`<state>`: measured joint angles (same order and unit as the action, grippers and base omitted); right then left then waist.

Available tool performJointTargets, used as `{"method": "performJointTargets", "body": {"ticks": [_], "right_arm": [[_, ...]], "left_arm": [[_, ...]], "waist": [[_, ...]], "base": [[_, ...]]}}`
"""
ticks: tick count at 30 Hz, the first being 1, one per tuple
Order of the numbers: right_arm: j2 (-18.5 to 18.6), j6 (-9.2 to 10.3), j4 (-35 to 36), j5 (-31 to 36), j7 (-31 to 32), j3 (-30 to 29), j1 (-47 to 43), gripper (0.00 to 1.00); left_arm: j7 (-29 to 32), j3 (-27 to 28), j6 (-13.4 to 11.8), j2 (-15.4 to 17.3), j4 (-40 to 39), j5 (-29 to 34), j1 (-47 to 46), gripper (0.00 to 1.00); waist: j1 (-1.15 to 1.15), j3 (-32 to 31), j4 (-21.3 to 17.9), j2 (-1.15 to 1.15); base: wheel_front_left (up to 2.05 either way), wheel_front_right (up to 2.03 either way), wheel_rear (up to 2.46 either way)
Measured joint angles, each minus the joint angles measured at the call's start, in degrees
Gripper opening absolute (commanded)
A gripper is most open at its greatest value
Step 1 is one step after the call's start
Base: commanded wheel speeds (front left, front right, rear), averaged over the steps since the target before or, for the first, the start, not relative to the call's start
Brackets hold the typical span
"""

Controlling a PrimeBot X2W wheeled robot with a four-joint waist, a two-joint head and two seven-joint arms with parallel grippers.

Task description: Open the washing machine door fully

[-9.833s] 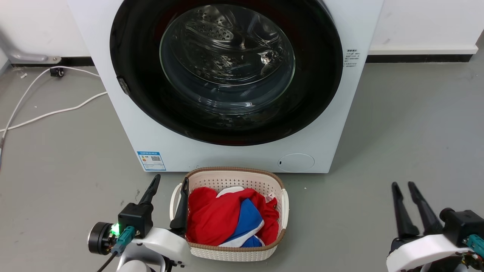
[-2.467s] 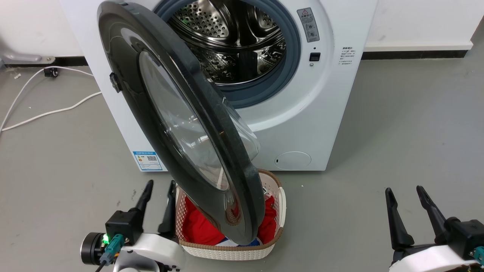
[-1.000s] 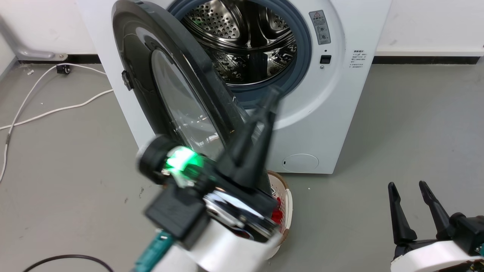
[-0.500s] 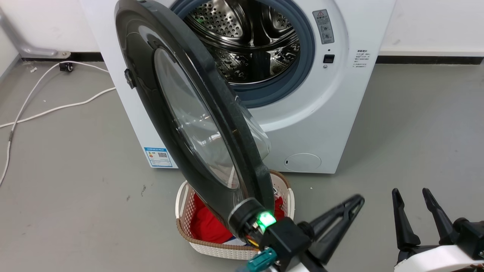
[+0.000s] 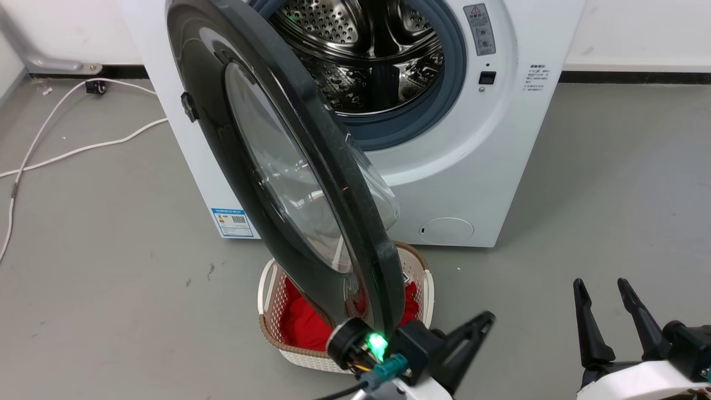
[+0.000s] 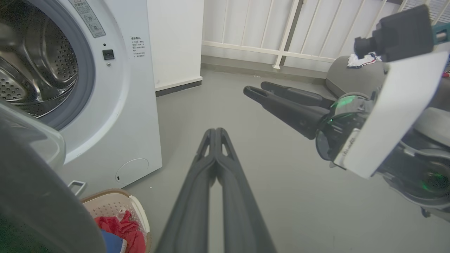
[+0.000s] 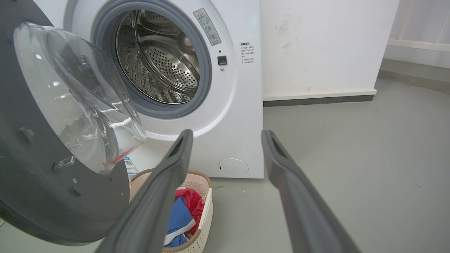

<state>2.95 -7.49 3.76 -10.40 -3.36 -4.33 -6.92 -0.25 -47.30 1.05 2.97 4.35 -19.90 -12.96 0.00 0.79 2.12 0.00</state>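
Shut flush some ten seconds back; now finds the washing machine door (image 5: pixel 278 166) swung about halfway, hinged near 10 o'clock, free edge pointing to 6 o'clock above the laundry basket (image 5: pixel 266 300). No wider than two seconds ago, so not yet fully open. Shows the left end effector (image 6: pixel 215 133) crossed from 7 o'clock to 5 o'clock, fingers pressed together on nothing, just beside the door's free rim on its inner side. Probably placed to push it on toward 9 o'clock. Leaves the right end effector (image 5: pixel 600 286) spread and empty at 4 o'clock. Offers bare floor (image 5: pixel 111 266) at 9 o'clock for the sweep, with a white cable (image 5: pixel 83 150) farther off.
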Motion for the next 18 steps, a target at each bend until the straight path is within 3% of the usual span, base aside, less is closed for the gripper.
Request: {"method": "performJointTargets", "body": {"ticks": [6, 18], "right_arm": [[0.0, 0.00, -0.2, -0.2, -0.2, -0.1, 0.4, 1.00], [0.0, 0.00, -1.1, -0.6, -0.6, -0.6, 0.8, 1.00]], "left_arm": [[-1.6, 3.5, -2.7, 0.1, 3.4, -0.4, -1.6, 0.00], [-3.4, 6.5, -5.5, 0.7, 5.0, -1.1, -2.1, 0.00]], "waist": [[0.00, 0.9, 0.1, 0.00], [0.00, 1.7, 1.1, 0.00]], "base": [[0.00, 0.00, 0.00], [0.00, 0.00, 0.00]]}}
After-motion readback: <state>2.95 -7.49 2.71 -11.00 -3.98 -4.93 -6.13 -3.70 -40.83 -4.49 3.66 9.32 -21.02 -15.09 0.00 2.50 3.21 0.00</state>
